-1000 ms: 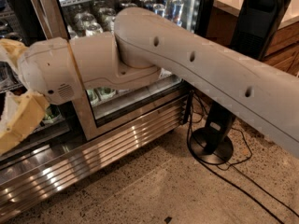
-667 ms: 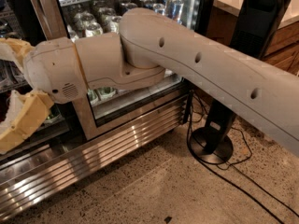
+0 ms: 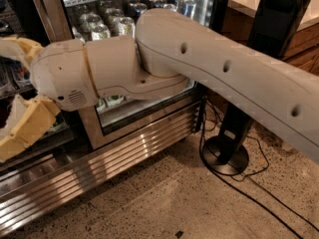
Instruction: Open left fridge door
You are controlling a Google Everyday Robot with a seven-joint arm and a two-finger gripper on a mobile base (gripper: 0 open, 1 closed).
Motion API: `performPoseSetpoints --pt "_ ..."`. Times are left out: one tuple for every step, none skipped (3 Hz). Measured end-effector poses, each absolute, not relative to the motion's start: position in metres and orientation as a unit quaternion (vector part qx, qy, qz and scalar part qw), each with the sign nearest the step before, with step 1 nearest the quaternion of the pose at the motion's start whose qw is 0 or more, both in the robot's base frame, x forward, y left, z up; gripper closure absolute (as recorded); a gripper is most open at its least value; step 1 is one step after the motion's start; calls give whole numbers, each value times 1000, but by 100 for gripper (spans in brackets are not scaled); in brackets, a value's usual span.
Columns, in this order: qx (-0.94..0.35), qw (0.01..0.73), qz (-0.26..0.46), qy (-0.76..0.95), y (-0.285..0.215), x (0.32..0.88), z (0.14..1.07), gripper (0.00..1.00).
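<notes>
Well, door (image 3: 48, 9) looks heavy and stiff, glass fragile; I'd pull its metal frame edge. Gripper (image 3: 10, 91) far left, fingers (image 3: 26, 127) spread wide, seemingly empty.

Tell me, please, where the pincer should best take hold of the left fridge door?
Probably the tall bronze-brown side rail of the left fridge door: no handle shows, and that flat upright strip offers an edge. Come from its left, where the open pincer hangs beside it.
</notes>
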State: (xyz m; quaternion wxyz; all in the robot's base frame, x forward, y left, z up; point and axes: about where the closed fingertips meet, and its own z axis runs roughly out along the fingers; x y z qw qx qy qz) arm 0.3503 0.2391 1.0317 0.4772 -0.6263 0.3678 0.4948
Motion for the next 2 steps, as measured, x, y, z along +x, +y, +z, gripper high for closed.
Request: performPoseSetpoints --pt "-593 527 431 430 222 362 1032 0" --pt "-580 539 416 447 208 373 1034 0"
